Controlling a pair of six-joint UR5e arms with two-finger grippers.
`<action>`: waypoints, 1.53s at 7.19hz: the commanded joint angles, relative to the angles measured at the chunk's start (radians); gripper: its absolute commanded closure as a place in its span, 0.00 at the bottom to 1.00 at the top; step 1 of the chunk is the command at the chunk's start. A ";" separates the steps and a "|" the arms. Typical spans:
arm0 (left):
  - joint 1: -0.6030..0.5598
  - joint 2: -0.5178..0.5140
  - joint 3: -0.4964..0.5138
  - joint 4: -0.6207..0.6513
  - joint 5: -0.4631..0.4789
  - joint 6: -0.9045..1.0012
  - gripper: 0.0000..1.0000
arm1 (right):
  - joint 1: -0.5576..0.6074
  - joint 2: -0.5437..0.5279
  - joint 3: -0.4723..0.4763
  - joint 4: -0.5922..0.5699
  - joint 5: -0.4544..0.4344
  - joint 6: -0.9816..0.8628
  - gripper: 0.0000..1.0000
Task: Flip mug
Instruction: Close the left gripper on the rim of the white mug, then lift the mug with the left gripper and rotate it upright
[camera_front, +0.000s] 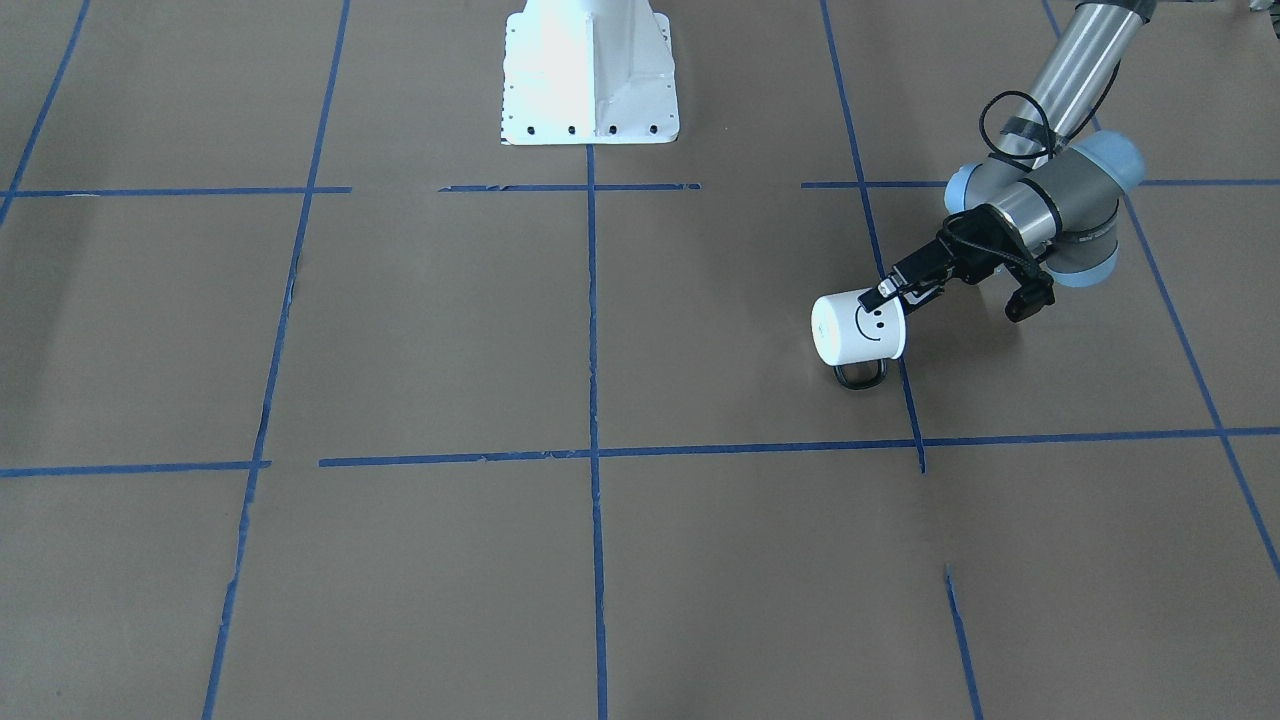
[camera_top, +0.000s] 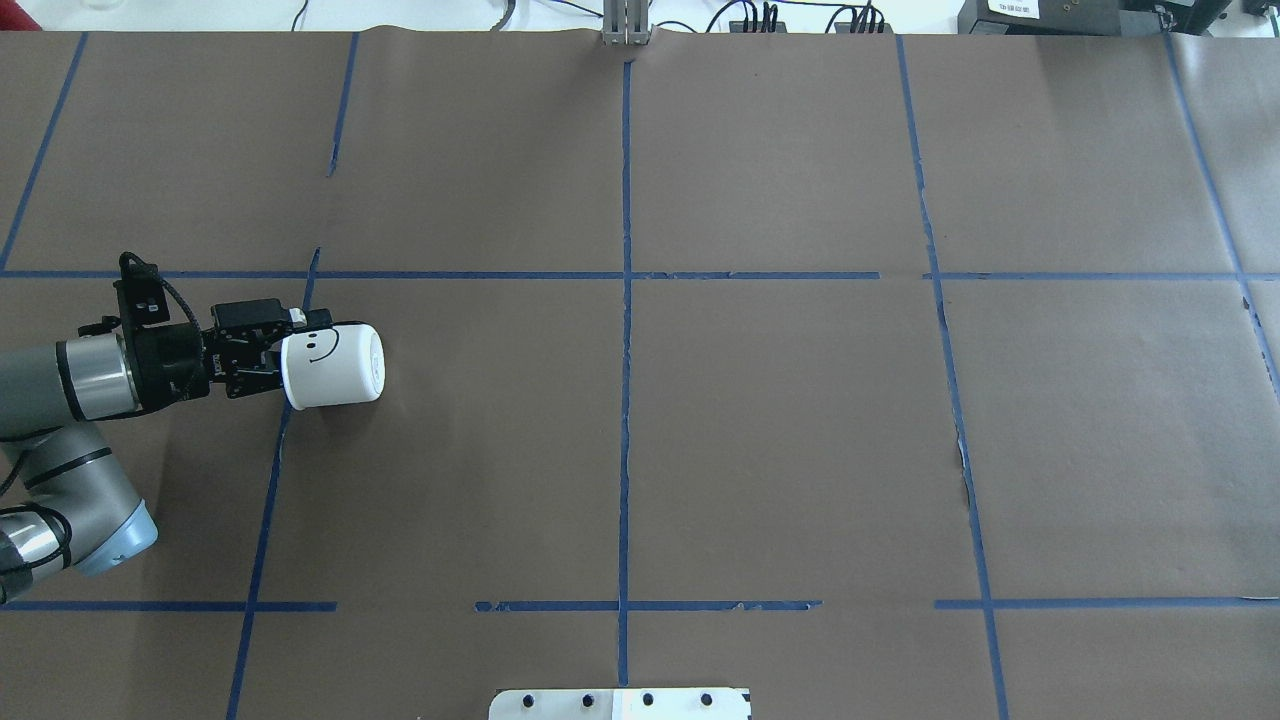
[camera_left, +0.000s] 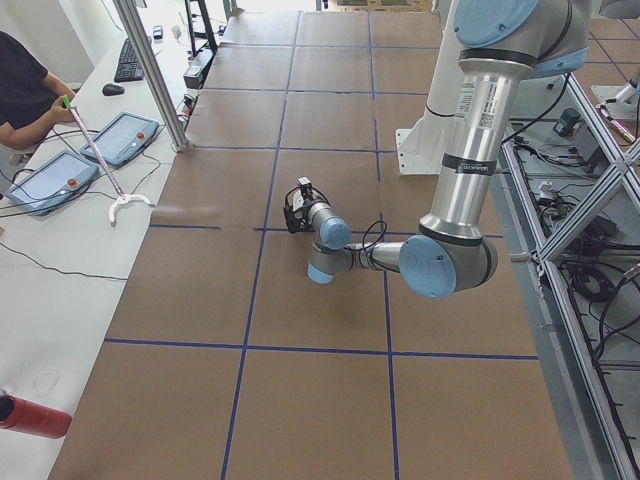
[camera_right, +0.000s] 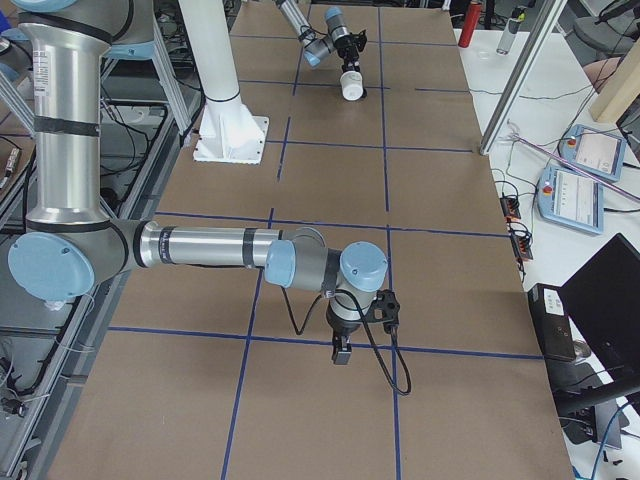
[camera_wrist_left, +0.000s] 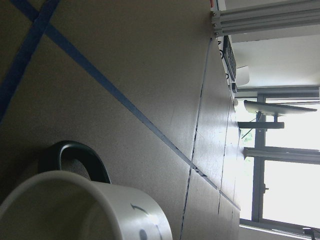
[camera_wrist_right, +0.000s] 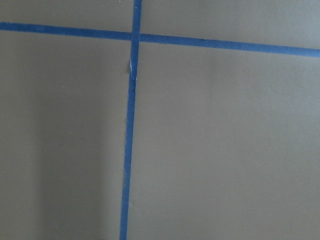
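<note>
The white mug (camera_top: 335, 368) with a black smiley face lies on its side at the table's left, mouth toward my left arm and base pointing away. Its dark loop handle (camera_front: 860, 375) points down at the brown table paper. My left gripper (camera_top: 290, 350) is closing on the mug's rim, as the front-facing view (camera_front: 888, 295) also shows. The left wrist view shows the cream inside (camera_wrist_left: 65, 215) and the handle (camera_wrist_left: 75, 157). My right gripper (camera_right: 341, 350) shows only in the exterior right view, low over the table far from the mug; I cannot tell if it is open.
The white robot base (camera_front: 590, 75) stands at the table's middle on my side. Blue tape lines (camera_top: 625, 300) divide the brown paper into squares. An operators' bench with tablets (camera_left: 60, 170) runs along the far side of the table.
</note>
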 joint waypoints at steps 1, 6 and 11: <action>-0.002 -0.001 -0.011 -0.005 -0.001 -0.005 1.00 | 0.000 0.000 0.000 0.000 0.000 0.000 0.00; -0.007 -0.005 -0.127 0.077 0.002 -0.109 1.00 | 0.000 0.000 0.000 0.000 0.000 0.000 0.00; 0.004 -0.377 -0.284 1.075 -0.004 0.029 1.00 | 0.000 0.000 0.000 0.000 0.000 0.000 0.00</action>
